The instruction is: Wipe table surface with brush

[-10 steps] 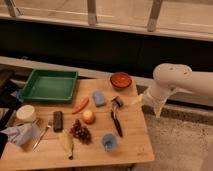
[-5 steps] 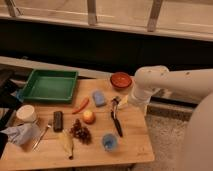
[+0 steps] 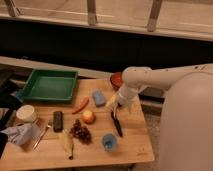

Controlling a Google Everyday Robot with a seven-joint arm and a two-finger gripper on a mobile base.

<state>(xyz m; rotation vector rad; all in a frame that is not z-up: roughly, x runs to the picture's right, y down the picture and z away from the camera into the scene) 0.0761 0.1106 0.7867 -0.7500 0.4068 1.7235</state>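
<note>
The table surface [image 3: 135, 145] is a light tan plank top that fills the lower left of the camera view. The brush [image 3: 117, 124] lies on it right of centre, with its long black handle pointing toward the front edge and its head at the far end. My gripper [image 3: 114, 105] hangs from the white arm that reaches in from the right. It is over the brush's head end, well above it. The brush's head is partly hidden by the gripper.
A green tray [image 3: 50, 86] sits at the back left and a red bowl [image 3: 116, 79] is behind the gripper. A blue sponge [image 3: 98, 97], carrot [image 3: 80, 105], orange fruit [image 3: 88, 116], grapes [image 3: 80, 131], black block [image 3: 58, 121], banana [image 3: 67, 142], blue cup [image 3: 109, 142] and white cup [image 3: 26, 113] are spread over the table.
The arm has swung left from beyond the table's right edge and come down, so the gripper is now over the brush's head end. The brush has not moved.
</note>
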